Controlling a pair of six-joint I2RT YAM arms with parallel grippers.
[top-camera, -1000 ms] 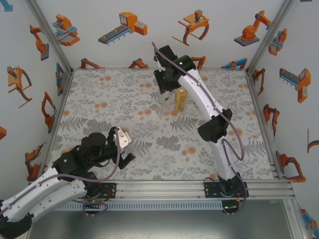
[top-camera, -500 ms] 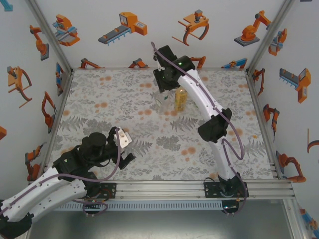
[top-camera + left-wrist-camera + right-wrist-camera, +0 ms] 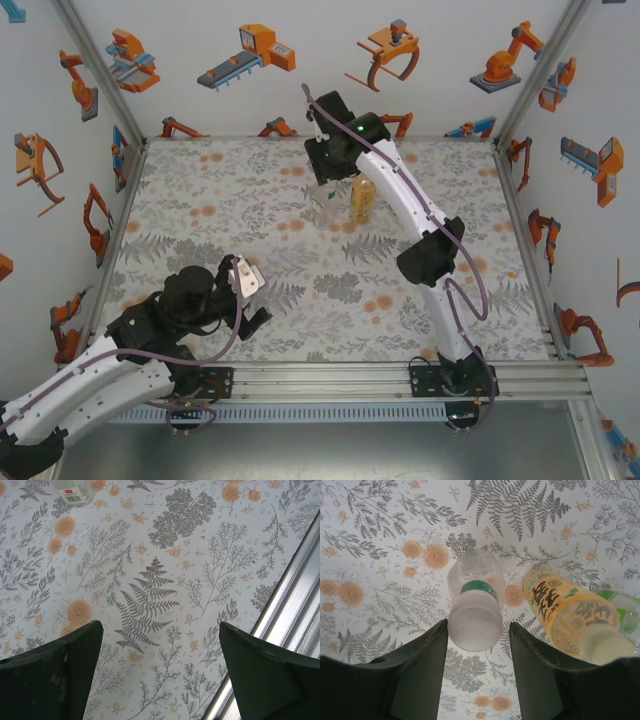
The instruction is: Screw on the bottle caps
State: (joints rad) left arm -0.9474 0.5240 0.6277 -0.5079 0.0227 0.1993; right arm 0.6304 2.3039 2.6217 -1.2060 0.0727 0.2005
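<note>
While reaching to the upper centre of the top view, holds the right gripper (image 3: 322,186) nose-down over the clear bottle (image 3: 322,207), upright on the fern-print table (image 3: 200,200). Shows the amber bottle (image 3: 363,200) upright just beside it on the right. Over to the right wrist view: looks straight down on the white cap (image 3: 475,625), sitting on the clear bottle's neck at frame centre, green band just beneath. Straddles that cap with jaws parted, one finger (image 3: 420,680) on each side, no pinch. Leaves a sliver of table visible between cap and right-hand finger; cannot tell about contact on the left-hand side. Catches the amber bottle at centre right, pale cap (image 3: 607,650) on top, and the greenish bottle (image 3: 625,612) behind it at the right edge, its top too cropped to read. Down at lower left of the top view, holds the left gripper (image 3: 252,297) high, well apart from the bottles. From the left wrist: has its fingers (image 3: 55,680) spread wide over bare table, rail (image 3: 295,605) running along the right edge.
</note>
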